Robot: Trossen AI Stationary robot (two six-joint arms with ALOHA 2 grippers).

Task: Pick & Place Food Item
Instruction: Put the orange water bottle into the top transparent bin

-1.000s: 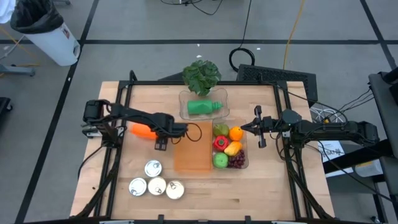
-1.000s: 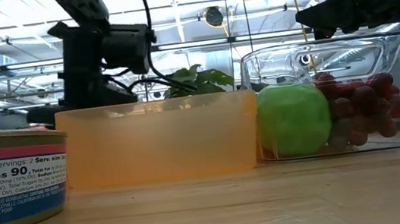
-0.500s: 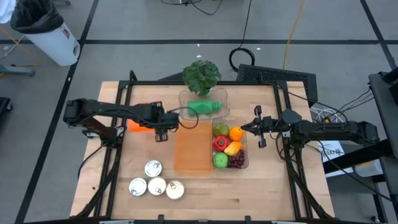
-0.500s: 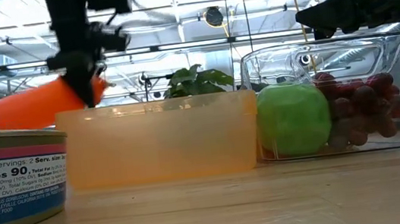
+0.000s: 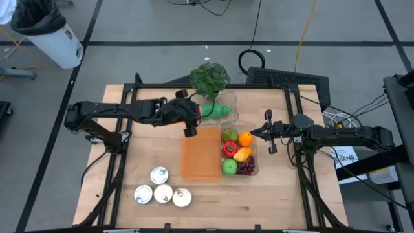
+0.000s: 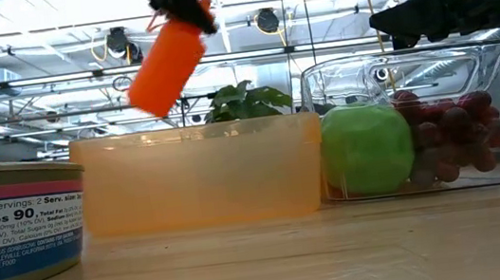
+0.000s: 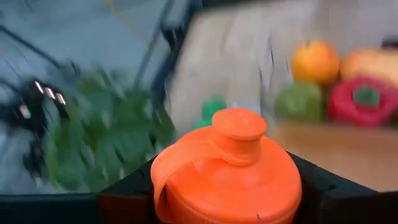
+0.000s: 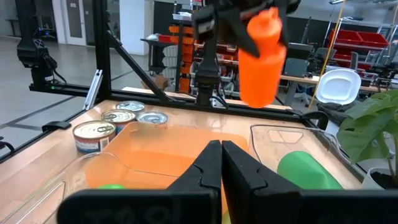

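Observation:
An orange bottle (image 6: 168, 59) with a cap and a loop hangs tilted in the air, with my left gripper (image 5: 196, 112) shut on it. It is above the far end of the orange translucent tray (image 5: 200, 152), close to the clear box holding a green bottle (image 5: 217, 111). The right wrist view shows the orange bottle (image 8: 261, 56) from the other side. My right gripper (image 5: 267, 132) waits shut and holds nothing at the table's right, beside the clear box of fruit (image 5: 239, 152). My left gripper pinches the orange bottle's upper body, just below the cap (image 7: 171, 190), between its two fingers (image 7: 323, 186), one on each side. The fingers slant down from the table's left. The bottle is lifted clear and tilted, with its bottom end (image 6: 149, 100) hanging lowest.
A potted leafy plant (image 5: 209, 77) stands at the far edge behind the clear box. Four cans (image 5: 162, 188) stand near the front left. The fruit box holds a green apple (image 6: 366, 150), grapes, a red pepper and orange fruit.
My left gripper has risen from the table left of the tray and gone toward the right and far side, tipping from pointing down to slanting. The orange bottle, which lay on the table, is now lifted clear and hangs tilted.

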